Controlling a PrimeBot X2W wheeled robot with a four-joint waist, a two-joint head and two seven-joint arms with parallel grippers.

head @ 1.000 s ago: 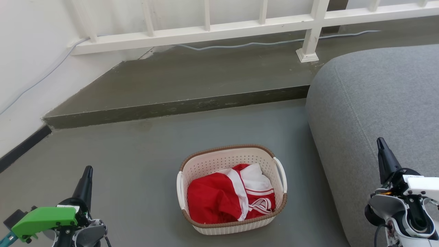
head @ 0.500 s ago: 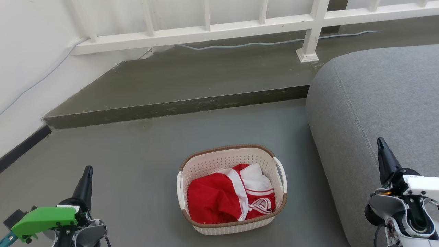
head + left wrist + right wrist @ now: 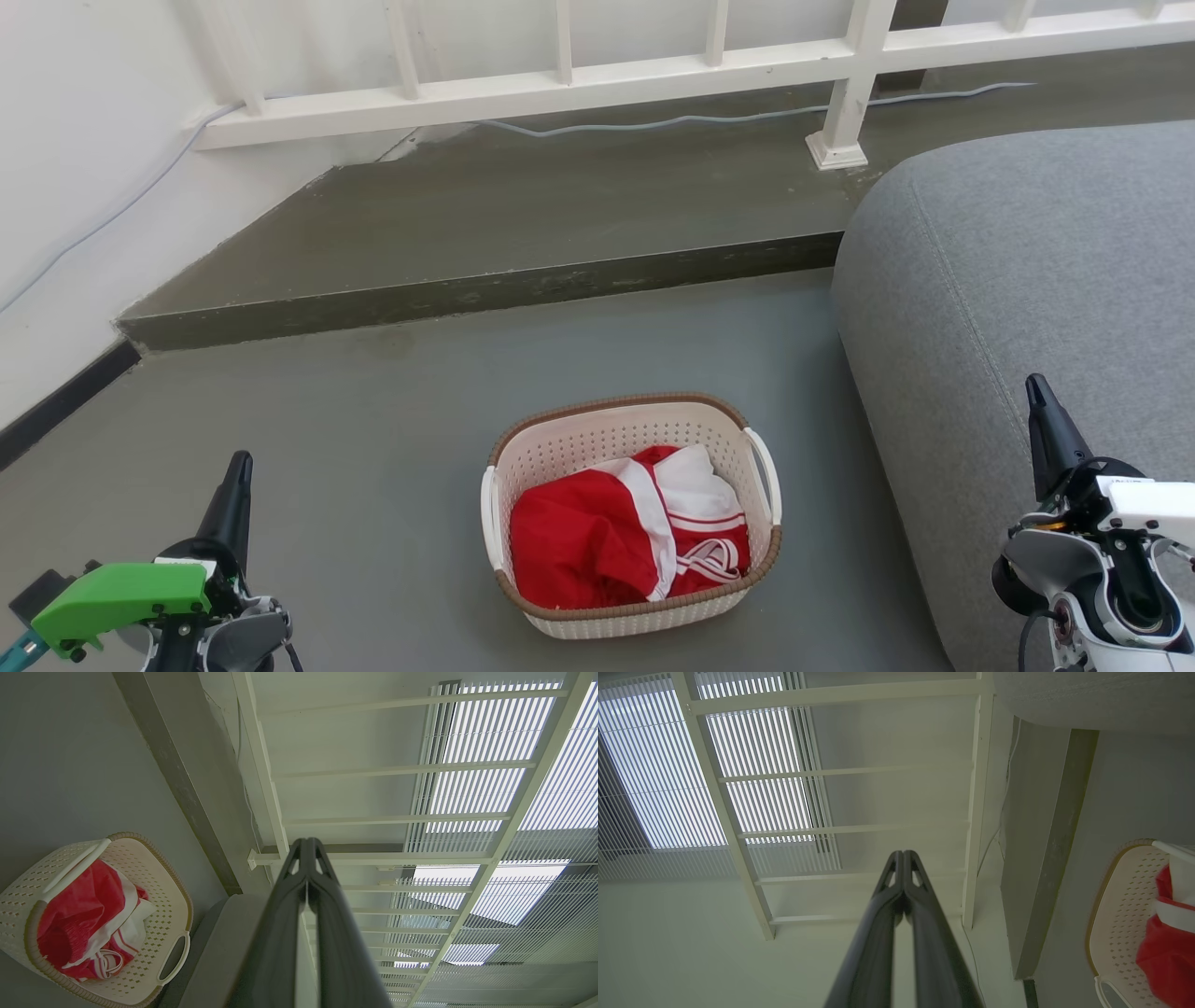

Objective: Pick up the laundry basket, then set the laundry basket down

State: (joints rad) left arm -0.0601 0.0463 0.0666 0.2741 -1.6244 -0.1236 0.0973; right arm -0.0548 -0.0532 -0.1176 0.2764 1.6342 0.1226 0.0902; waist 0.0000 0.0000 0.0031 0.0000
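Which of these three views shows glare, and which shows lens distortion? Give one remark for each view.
Head view: soft, even light, sharp throughout, only a faint shadow beside the laundry basket. Left wrist view: window blinds blow out white; railing bars splay from wide-angle distortion. Right wrist view: same glare at upper left.

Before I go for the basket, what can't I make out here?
Bottom of the basket: head view, covered by the clothes.
Most of the basket: right wrist view, cut off by the right edge.
Part of the sofa: head view, cut off at the right and bottom edges.
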